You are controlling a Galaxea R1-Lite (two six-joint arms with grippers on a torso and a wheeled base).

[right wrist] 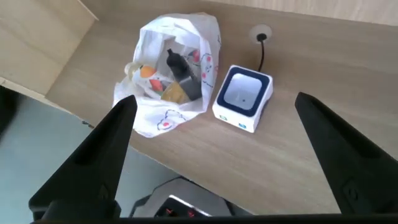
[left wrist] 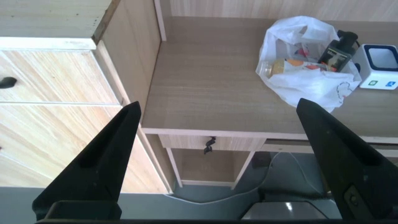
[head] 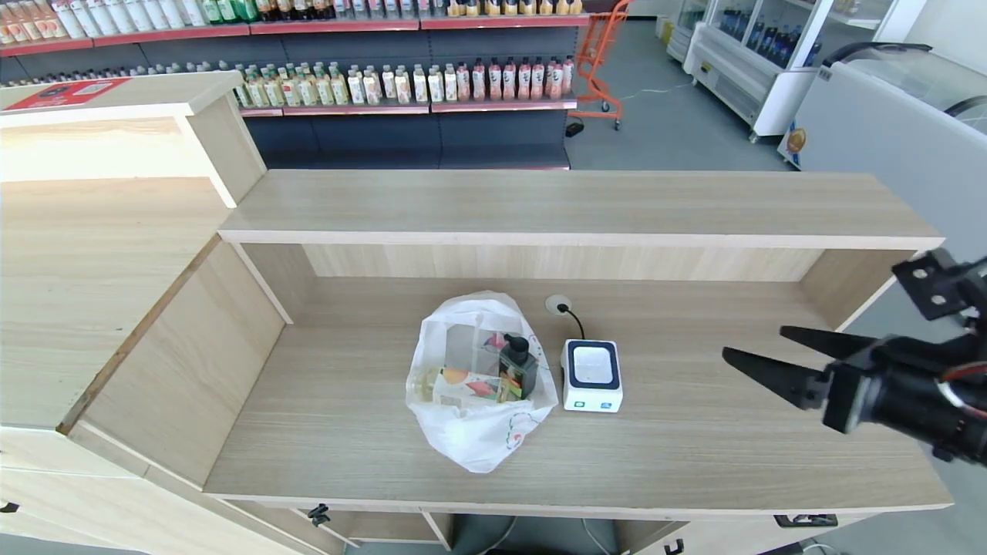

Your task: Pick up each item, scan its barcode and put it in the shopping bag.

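Observation:
A white plastic shopping bag (head: 474, 432) (left wrist: 292, 87) (right wrist: 158, 115) lies open on the wooden counter, holding a dark pump bottle (head: 518, 362) (left wrist: 339, 51) (right wrist: 181, 74), a colourful carton (head: 466, 388) and a pale bottle. Just right of it sits the white barcode scanner (head: 591, 375) (right wrist: 243, 98) (left wrist: 379, 65), its cable running to a grommet. My right gripper (head: 759, 356) (right wrist: 217, 165) hangs open above the counter's right part, nothing between its fingers. My left gripper (left wrist: 221, 158) is open too, held off the counter's near left corner, well away from the bag.
A raised wooden ledge (head: 578, 204) borders the counter at the back, with side walls left and right. Drawers (left wrist: 50, 130) stand left of the counter. Shelves of bottles (head: 401, 81) and freezers (head: 864, 108) line the room behind.

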